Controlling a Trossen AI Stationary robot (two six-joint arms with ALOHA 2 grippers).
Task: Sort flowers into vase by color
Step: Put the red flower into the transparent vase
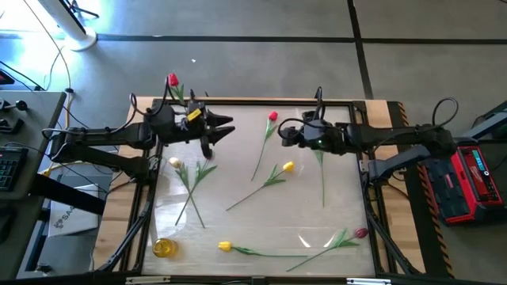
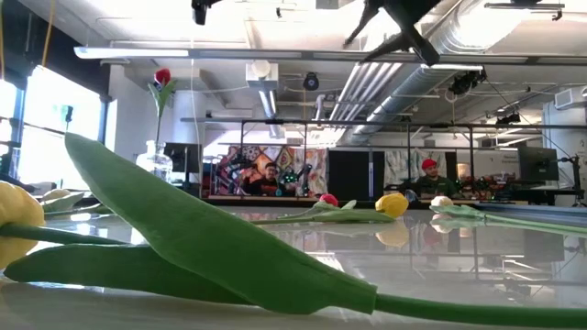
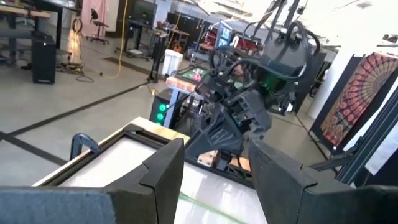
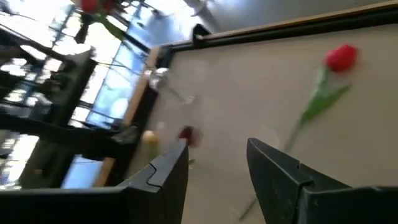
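Observation:
Artificial tulips lie flat on the white table. A red one (image 1: 272, 116) is at the far middle, also seen in the right wrist view (image 4: 341, 57). A yellow one (image 1: 287, 167) is central. A cream one and a red one cross stems on the left. Another yellow (image 1: 225, 246) and a maroon one (image 1: 361, 233) lie by the near edge. One red tulip (image 1: 173, 81) stands upright in a clear vase (image 2: 156, 160) at the far left corner. My left gripper (image 1: 218, 134) hovers open right of that vase. My right gripper (image 1: 285, 134) hovers open beside the red tulip. Both are empty.
A small yellow glass (image 1: 164, 247) stands at the near left corner. A loose green stem (image 1: 322, 178) lies under the right arm, its head hidden. A raised wooden rim (image 1: 238, 101) frames the table. A red toolbox (image 1: 467, 182) sits off the right side. People sit far behind.

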